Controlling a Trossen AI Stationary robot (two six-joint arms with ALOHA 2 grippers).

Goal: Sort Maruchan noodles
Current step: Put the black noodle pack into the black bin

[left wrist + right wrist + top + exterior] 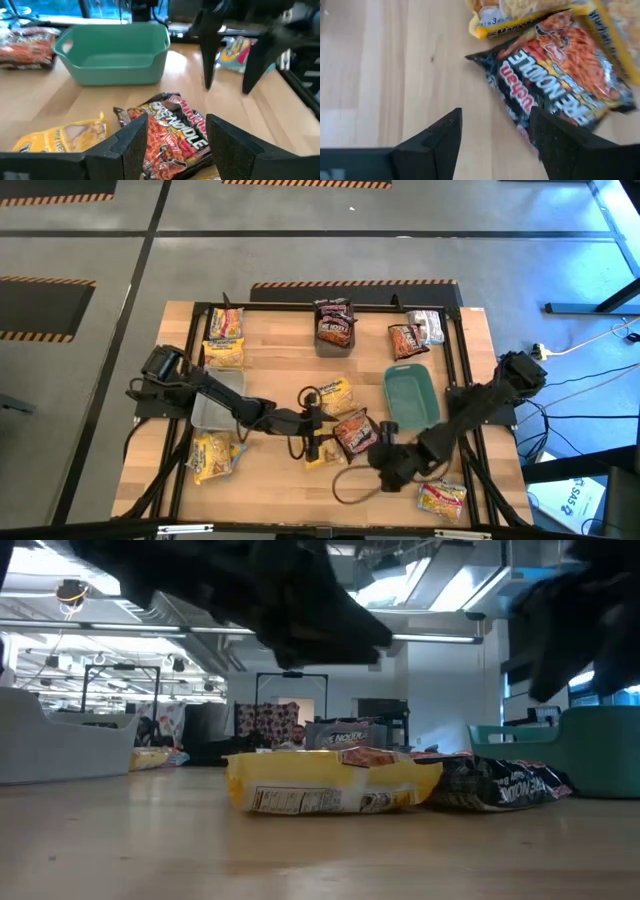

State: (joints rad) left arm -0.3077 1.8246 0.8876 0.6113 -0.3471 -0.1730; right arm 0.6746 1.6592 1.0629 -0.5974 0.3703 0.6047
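A dark red-orange noodle packet (355,433) lies flat on the table's near middle, between my two grippers. My left gripper (318,438) is open just to its left; in the left wrist view (177,131) the packet (175,132) shows between and beyond the fingers. My right gripper (388,452) is open to the packet's right and above it; in the right wrist view (495,125) the packet (560,70) lies ahead of it. Yellow packets (335,395) (322,455) lie beside the dark one.
The green dish (410,395) stands right of centre. A clear bin (218,398) sits on the left and a far bin (335,340) holds dark packets. More packets lie on the table: yellow (215,455) (225,352) (442,498), red (407,340), silver-white (428,325).
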